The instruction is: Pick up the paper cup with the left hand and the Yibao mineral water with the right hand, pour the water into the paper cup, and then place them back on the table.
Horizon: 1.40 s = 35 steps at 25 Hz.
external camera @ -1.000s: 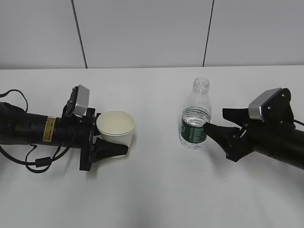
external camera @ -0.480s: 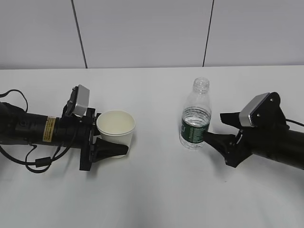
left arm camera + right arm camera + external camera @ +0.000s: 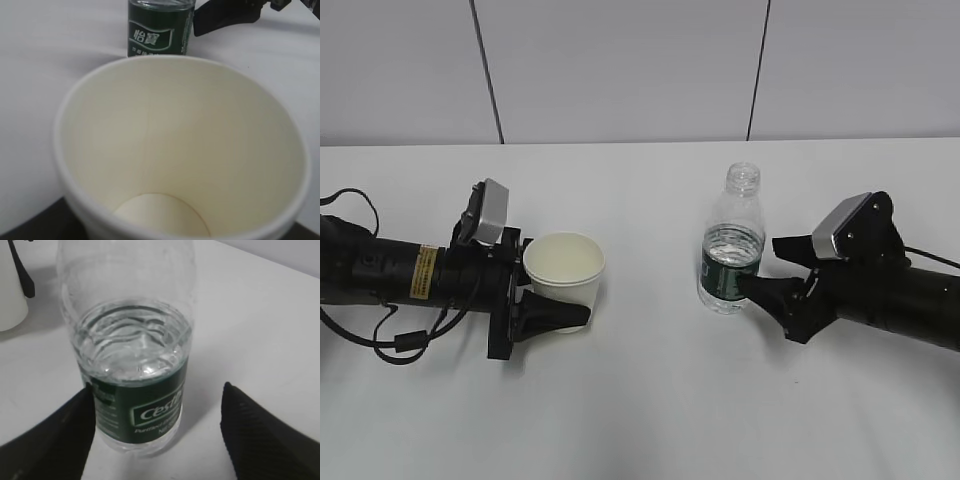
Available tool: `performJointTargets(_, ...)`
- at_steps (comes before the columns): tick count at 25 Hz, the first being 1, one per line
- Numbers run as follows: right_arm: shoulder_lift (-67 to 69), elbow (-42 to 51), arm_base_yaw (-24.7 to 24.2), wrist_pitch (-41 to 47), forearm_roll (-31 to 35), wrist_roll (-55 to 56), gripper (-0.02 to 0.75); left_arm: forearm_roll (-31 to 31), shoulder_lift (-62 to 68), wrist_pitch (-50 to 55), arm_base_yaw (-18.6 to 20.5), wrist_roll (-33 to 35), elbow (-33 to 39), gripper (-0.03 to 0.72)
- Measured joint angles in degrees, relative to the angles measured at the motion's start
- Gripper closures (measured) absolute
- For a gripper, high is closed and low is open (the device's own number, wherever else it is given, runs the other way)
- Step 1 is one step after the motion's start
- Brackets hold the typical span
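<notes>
The cup (image 3: pixel 565 268) stands upright on the table (image 3: pixel 650 400), well to the left of the bottle (image 3: pixel 732 245), and it is empty, its cream floor bare in the left wrist view. The left hand (image 3: pixel 552 290) lies low along the table on the far side of the cup from the bottle, with one black finger (image 3: pixel 555 316) against the cup's front wall; the other finger is hidden behind the cup, so the claw seems clamped on the cup, though I cannot be sure.

The bottle stands upright with no cap, its water level just above the green label. The right hand (image 3: pixel 767 272) reaches toward the bottle from the right, claw spread apart. In the right wrist view the two fingers (image 3: pixel 265 437) flank the bottle's lower body: the left one touches or nearly touches the label, the right one stands clear with bare table between.
</notes>
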Motion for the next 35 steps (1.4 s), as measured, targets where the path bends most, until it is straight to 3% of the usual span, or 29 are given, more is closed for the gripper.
performJointTargets(35, 3.6, -6.6, 0.0, -0.2, -7.4, 5.0, 0.144, 0.0, 0.0, 0.0, 0.0, 0.0, 0.0, 0.276)
